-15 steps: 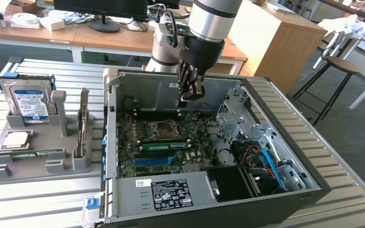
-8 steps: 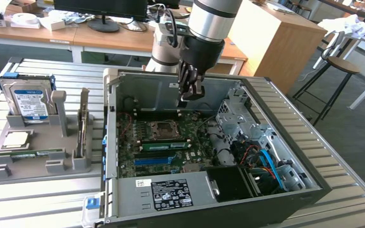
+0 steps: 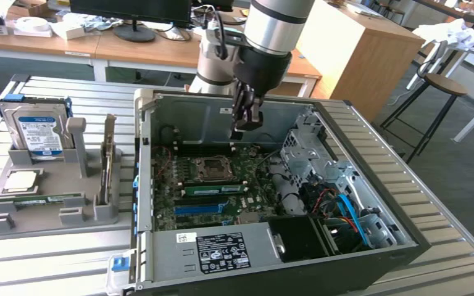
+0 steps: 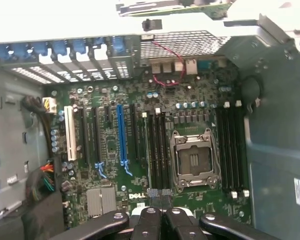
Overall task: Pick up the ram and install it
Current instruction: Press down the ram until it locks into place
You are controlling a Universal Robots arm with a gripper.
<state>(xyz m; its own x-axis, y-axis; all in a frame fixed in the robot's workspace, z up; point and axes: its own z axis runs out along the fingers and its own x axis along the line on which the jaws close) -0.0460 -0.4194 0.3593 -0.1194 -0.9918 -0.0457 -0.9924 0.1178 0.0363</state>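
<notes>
My gripper (image 3: 248, 125) hangs over the open computer case (image 3: 150, 185), above the back part of the motherboard (image 3: 220, 185). Its fingers are shut with nothing between them; in the wrist view the gripper (image 4: 161, 196) points down at the memory slots (image 4: 158, 145) beside the empty processor socket (image 4: 193, 160). A long green ram stick (image 3: 212, 189) sits on edge in one of those slots, apart from the fingers. Another thin green stick (image 3: 39, 199) lies flat in the grey holder (image 3: 52, 216) at the exterior view's left.
The holder also carries an upright hard drive (image 3: 37, 132), a square silver chip (image 3: 19, 180) and a board standing on edge (image 3: 108, 160). Inside the case are a drive cage (image 3: 311, 154), cables (image 3: 340, 206) and the power supply (image 3: 212, 250). Desks and a stool (image 3: 443, 86) stand behind.
</notes>
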